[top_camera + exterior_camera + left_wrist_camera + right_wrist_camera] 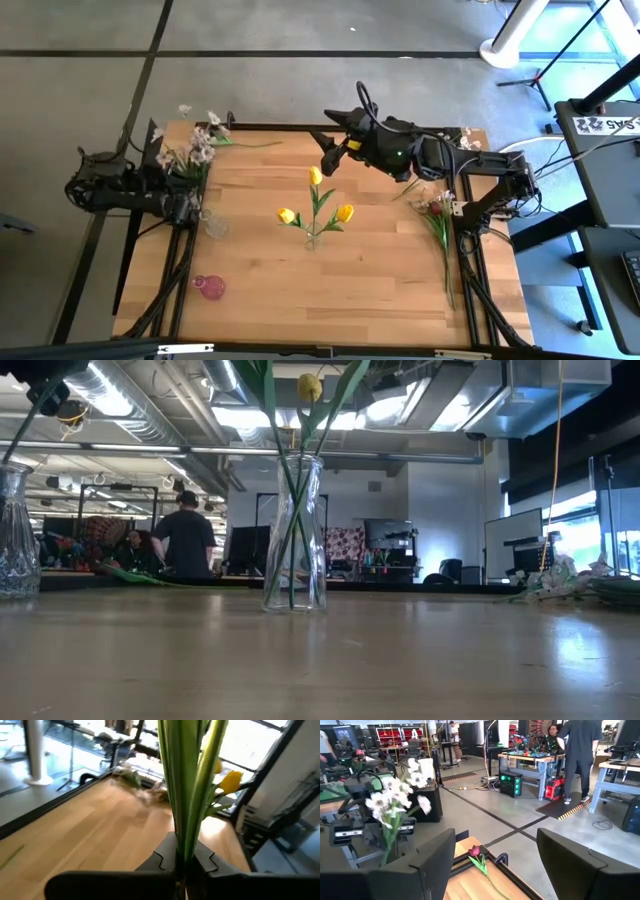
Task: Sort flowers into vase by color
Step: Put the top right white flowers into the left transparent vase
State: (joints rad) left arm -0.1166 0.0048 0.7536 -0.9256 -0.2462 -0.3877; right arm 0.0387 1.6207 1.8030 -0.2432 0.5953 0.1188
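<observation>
High view: three yellow tulips (316,205) already stand in clear vase (312,240) at table middle. Left gripper (188,208) at left table edge, fingers pinched tight on green stems of white-pink spray (190,152). Second clear vase (215,224) just beside it. Right gripper (328,153) hangs above far side of table, jaws apart, holding nothing. Red blooms (434,208) lie near right edge. Pink vase (209,287) empty. Step, I think: white spray on way to vase. Next: line stems over mouth, lower straight, let go.

Left gripper (182,865) fingers clamped tight — right gripper (322,150) fingers spread, raised mid-table.
</observation>
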